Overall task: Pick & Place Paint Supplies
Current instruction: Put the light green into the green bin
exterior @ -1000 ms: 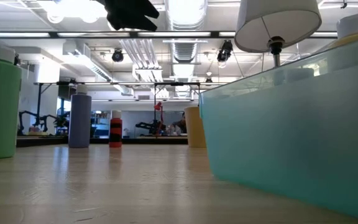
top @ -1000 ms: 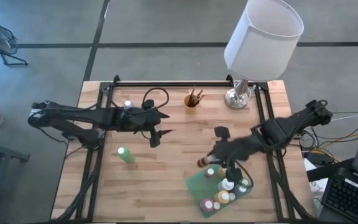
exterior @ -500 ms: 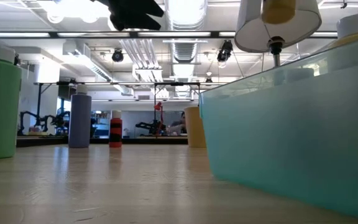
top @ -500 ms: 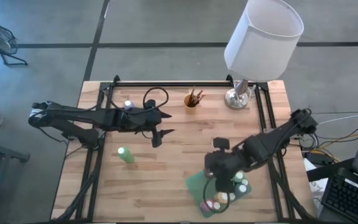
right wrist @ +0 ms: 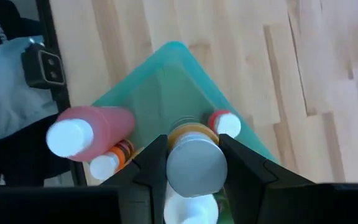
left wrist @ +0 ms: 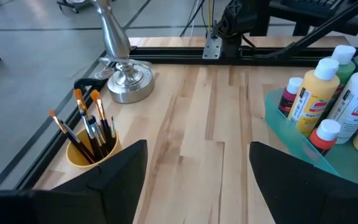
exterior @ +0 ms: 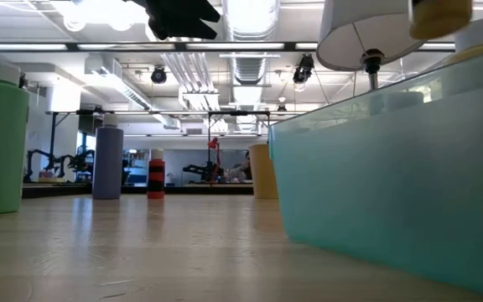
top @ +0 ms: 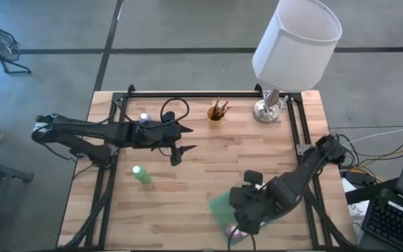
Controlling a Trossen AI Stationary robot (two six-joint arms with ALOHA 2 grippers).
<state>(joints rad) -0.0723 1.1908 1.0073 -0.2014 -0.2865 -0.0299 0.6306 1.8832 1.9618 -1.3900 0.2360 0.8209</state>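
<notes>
One yellow-orange bottle with a grey cap [right wrist: 196,163] sits pinched in the right gripper [right wrist: 193,163] above the crowded teal bin [right wrist: 166,84], so dropping it could topple the pink bottle [right wrist: 89,132]; the left gripper [left wrist: 191,171] hangs wide, empty.

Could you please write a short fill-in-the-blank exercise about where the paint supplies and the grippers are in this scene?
1. The right gripper is shut on a bottle above the ____ tray.
2. The brushes stand in a ____ cup near the lamp.
3. The left gripper is ____ and holds nothing.
4. A lone ____ bottle stands on the table near the left gripper.

Missing words: teal; yellow; open; green
</notes>
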